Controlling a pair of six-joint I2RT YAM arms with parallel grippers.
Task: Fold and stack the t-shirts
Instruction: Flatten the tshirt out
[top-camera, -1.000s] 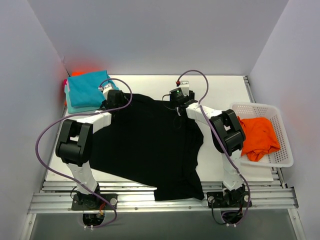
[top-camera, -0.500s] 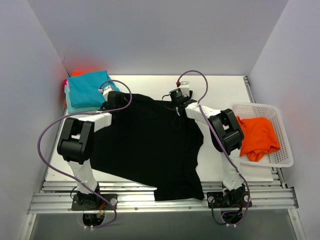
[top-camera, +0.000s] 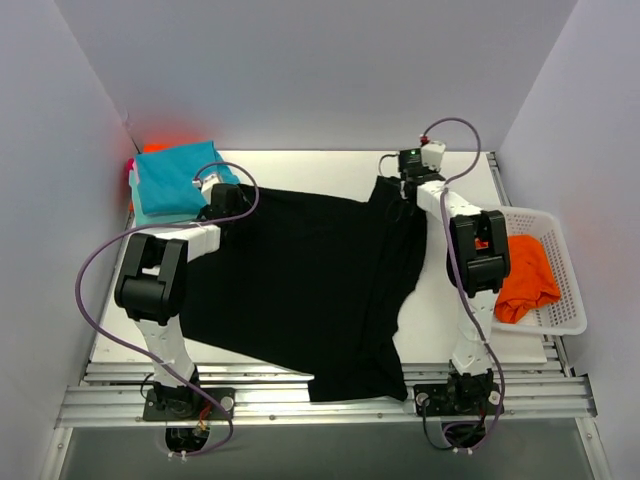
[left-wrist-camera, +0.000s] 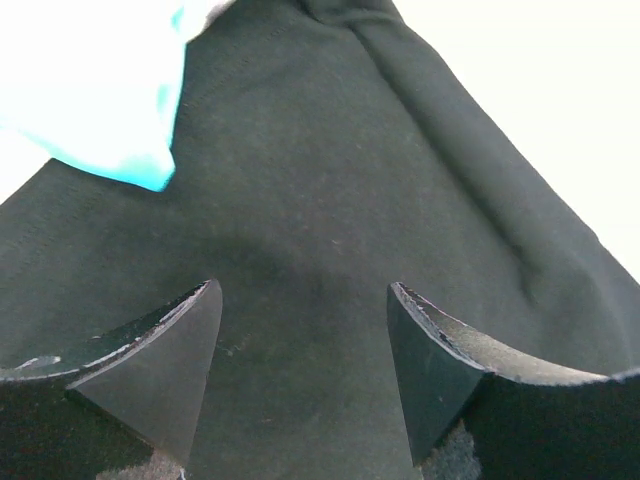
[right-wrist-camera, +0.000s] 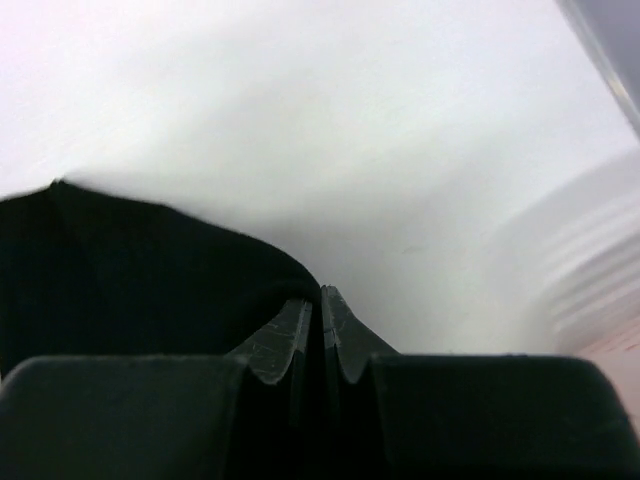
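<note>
A large black t-shirt (top-camera: 300, 280) lies spread over the middle of the table. My right gripper (top-camera: 393, 183) is at its far right corner, shut on a fold of the black cloth (right-wrist-camera: 150, 270) that shows pinched between the jaws of that gripper (right-wrist-camera: 321, 295). My left gripper (top-camera: 228, 196) hovers open over the shirt's far left part (left-wrist-camera: 330, 200), with nothing between its fingertips (left-wrist-camera: 300, 292). A folded teal t-shirt (top-camera: 170, 180) tops a stack at the far left, and its edge (left-wrist-camera: 100, 90) shows in the left wrist view. An orange t-shirt (top-camera: 520, 275) lies in the basket.
A white lattice basket (top-camera: 567, 300) stands at the right edge of the table. Orange and pink cloth edges (top-camera: 150, 148) peek from under the teal stack by the left wall. White walls close in the back and both sides.
The right gripper shut on the black shirt's far edge and moved right and back, dragging that corner with it. The left gripper stayed put and open.
</note>
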